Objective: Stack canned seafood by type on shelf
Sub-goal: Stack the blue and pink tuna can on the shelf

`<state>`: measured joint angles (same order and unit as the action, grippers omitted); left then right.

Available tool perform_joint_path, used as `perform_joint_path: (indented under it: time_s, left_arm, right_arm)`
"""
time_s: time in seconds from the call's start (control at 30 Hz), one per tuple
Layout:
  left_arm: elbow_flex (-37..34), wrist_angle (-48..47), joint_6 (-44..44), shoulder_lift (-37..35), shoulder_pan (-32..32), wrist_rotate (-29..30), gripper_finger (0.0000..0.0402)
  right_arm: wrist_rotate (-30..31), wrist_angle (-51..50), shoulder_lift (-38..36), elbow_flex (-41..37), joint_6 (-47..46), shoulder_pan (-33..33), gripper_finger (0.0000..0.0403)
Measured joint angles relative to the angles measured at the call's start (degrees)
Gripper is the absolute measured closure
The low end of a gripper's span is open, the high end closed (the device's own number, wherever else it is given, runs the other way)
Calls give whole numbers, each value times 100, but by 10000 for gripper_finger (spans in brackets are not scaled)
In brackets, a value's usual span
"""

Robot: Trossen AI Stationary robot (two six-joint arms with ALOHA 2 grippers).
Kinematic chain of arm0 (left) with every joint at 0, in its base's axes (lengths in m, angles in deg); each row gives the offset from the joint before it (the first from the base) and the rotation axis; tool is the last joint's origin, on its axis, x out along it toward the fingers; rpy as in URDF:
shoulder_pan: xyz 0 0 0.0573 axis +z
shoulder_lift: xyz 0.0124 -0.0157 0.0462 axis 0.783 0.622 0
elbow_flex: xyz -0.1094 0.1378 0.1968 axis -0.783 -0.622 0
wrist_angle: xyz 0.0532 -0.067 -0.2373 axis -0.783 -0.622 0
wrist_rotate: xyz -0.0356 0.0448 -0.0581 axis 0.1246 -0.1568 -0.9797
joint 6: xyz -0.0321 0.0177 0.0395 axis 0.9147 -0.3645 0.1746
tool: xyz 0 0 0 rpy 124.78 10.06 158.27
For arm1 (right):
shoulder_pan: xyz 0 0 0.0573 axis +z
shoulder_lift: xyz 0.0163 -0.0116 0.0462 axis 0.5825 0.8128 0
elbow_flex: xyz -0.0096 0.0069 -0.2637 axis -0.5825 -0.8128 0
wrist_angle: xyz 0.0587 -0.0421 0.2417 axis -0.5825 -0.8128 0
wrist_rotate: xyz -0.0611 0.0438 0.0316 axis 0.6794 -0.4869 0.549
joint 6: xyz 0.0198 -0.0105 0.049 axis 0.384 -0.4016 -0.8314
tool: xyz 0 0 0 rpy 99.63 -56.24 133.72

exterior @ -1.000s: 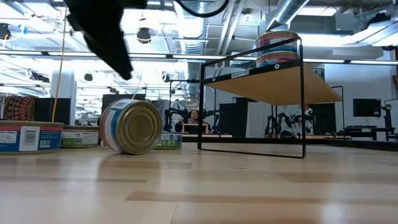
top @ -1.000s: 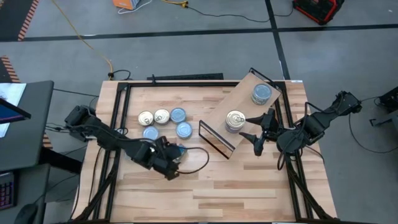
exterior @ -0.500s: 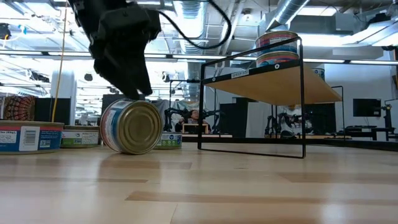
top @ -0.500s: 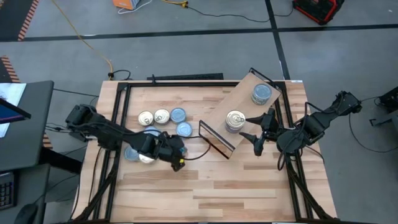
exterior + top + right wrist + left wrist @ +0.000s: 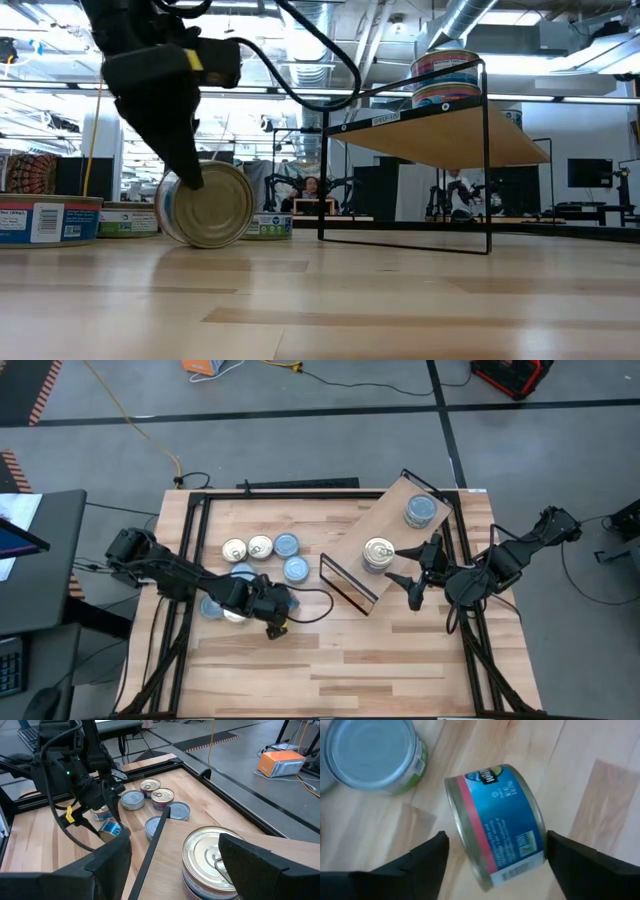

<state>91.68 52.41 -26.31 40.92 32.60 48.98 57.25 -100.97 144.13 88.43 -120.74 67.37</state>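
The shelf (image 5: pixel 400 540) carries two short stacks of tins, one gold-lidded (image 5: pixel 377 552), one blue-lidded (image 5: pixel 421 511). Left of the shelf, several upright tins (image 5: pixel 263 557) and one tipped tin (image 5: pixel 207 204) remain unshelved. The left gripper (image 5: pixel 492 862) straddles the tipped tin, spread wide, gripping nothing; the right gripper (image 5: pixel 414 568), also wide and empty, waits beside the shelf.

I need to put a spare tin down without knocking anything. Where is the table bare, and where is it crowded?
Bare: the near half of the tabletop, in front of the left gripper and the shelf. Crowded: the left side, where loose tins cluster and one tipped tin lies between the left gripper's open fingers. The right gripper hovers open beside the shelf.
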Motion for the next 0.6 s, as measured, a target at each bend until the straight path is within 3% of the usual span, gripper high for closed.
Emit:
perform_joint_path:
  time_s: [0.27,0.6]
  left_arm:
    - [0,42,-1357,0,-82,5,216]
    - [481,104,-2735,-343,-110,331,219]
  right_arm:
    - [0,0,0,0,-69,0,78]
    - [-7,-20,-105,0,-107,179,78]
